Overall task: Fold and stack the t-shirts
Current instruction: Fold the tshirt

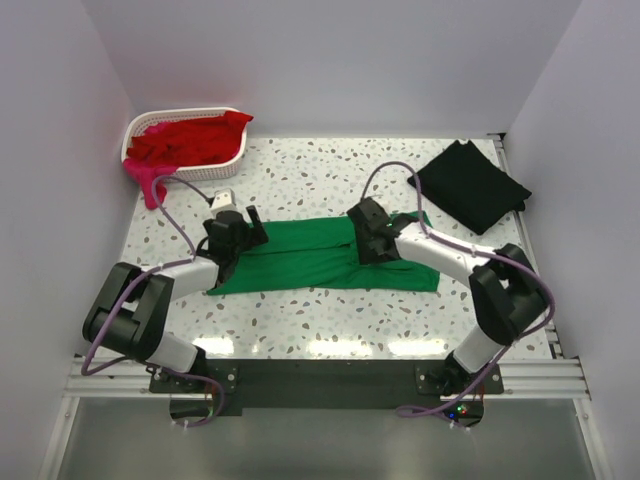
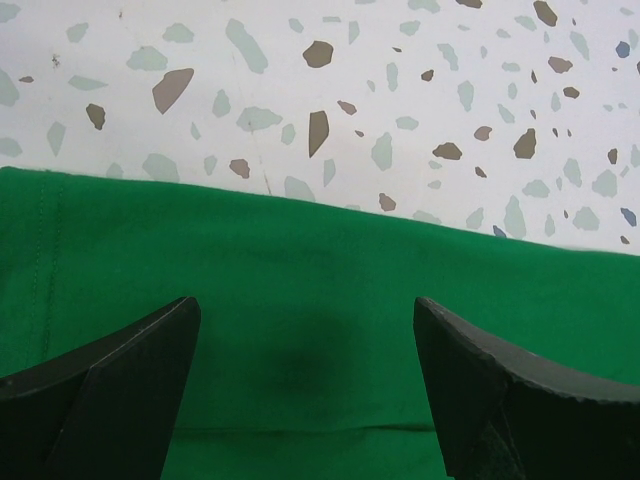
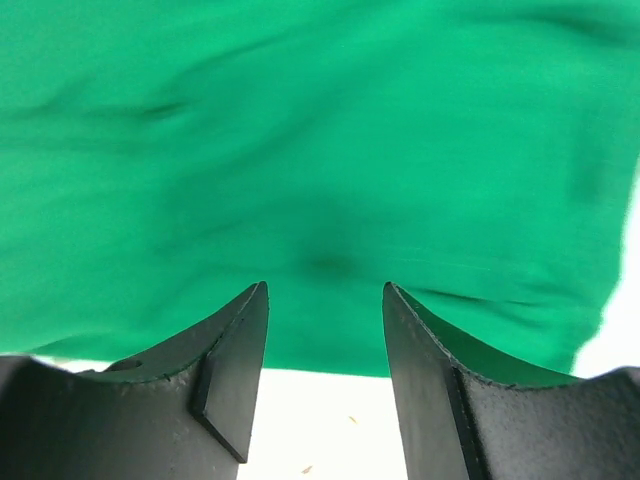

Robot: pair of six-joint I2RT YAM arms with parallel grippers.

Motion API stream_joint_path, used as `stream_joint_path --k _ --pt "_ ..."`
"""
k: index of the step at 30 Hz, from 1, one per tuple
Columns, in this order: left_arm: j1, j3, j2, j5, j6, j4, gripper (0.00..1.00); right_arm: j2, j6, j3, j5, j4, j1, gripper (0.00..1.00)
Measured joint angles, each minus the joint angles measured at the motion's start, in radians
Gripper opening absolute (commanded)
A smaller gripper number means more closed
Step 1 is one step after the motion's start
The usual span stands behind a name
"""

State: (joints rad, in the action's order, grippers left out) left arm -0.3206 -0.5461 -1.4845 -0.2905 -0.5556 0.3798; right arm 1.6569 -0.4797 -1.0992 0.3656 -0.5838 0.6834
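A bright green t-shirt lies flat in a long folded band across the middle of the table. My left gripper hovers low over its left part, open wide, with only smooth green cloth beneath. My right gripper sits over the shirt's right part near the front edge, its jaws apart with nothing between them; green cloth fills that view, blurred. A black t-shirt lies folded at the back right. Red and magenta-pink t-shirts are at the basket.
The white lattice basket stands at the back left corner, the magenta-pink cloth hanging over its front rim onto the speckled table. White walls close in left, right and back. Cables loop above both arms.
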Motion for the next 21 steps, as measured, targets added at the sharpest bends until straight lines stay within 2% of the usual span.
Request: stream_joint_path --k 7,14,21 --pt "0.002 0.000 -0.003 0.003 0.000 0.000 0.93 -0.125 0.002 0.111 0.023 -0.008 -0.220 0.46" --pt "0.007 0.000 -0.007 0.016 0.002 0.005 0.93 -0.124 0.015 0.171 0.006 -0.006 -0.305 0.39" --pt "0.007 0.000 -0.019 0.018 0.014 0.016 0.93 -0.093 0.029 0.175 -0.065 0.027 -0.316 0.34"
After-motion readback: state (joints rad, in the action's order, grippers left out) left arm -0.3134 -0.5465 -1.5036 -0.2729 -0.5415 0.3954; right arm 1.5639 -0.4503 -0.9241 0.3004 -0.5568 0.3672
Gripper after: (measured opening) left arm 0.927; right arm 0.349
